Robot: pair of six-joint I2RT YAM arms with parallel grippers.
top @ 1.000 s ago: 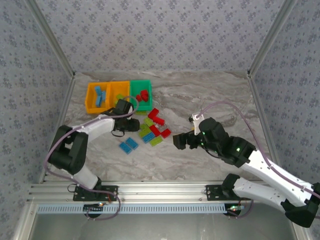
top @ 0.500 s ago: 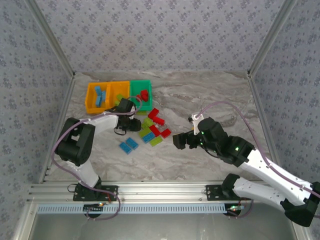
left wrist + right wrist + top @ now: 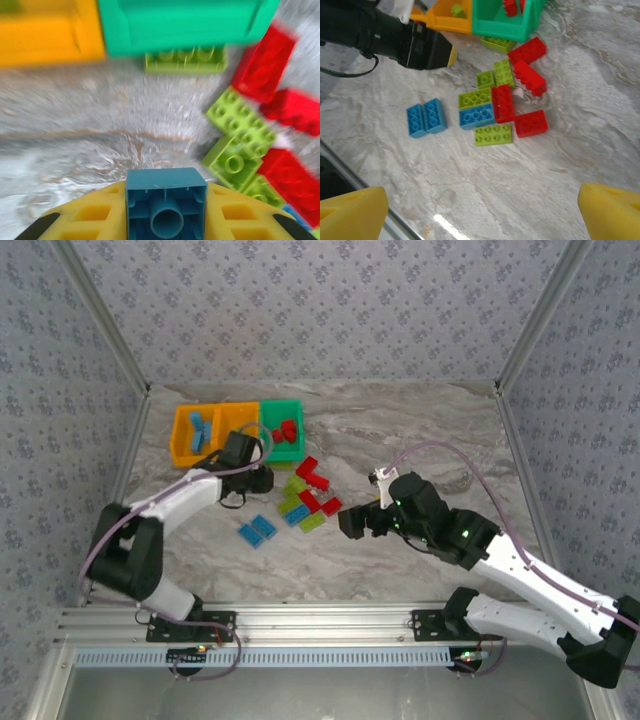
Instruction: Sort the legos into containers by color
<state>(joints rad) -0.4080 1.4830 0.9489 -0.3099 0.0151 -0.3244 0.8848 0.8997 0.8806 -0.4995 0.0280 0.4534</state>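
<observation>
**Legos: blue one in L grip, drop into bin comes next**

Legos [image 3: 305, 500] lie mostly loose mid-table [image 3: 420, 440], just in front of the containers [image 3: 262, 420], w/ a blue pair [image 3: 257, 530] a bit nearer the arm bases. The left gripper [image 3: 252, 476] sits near the bins' front wall, clamped on a blue brick [image 3: 166, 192]. The right gripper [image 3: 482, 210] hangs near the pile's right side, jaws wide apart, nothing between them.

Step, as I read it: pick is done and the carry is on. The next move needs the brick lifted clear of the front wall, taken over the left orange bin [image 3: 176, 440], where blues already lie, and let go above it, not over its neighbour.

Views compared:
- L wrist cam gives the grip itself. The brick's underside tube faces the lens, w/ yellow fingers [image 3: 85, 220] on either side. From above, the gripper body covers that.
- L wrist cam also has a lime brick [image 3: 185, 60] touching the green bin's outer wall.
- Top cam gives the sort so far: blues in the left orange bin, reds in the green bin [image 3: 282, 404].
- R wrist cam has a lime piece in the middle orange bin [image 3: 447, 24], hard to make out from above.
</observation>
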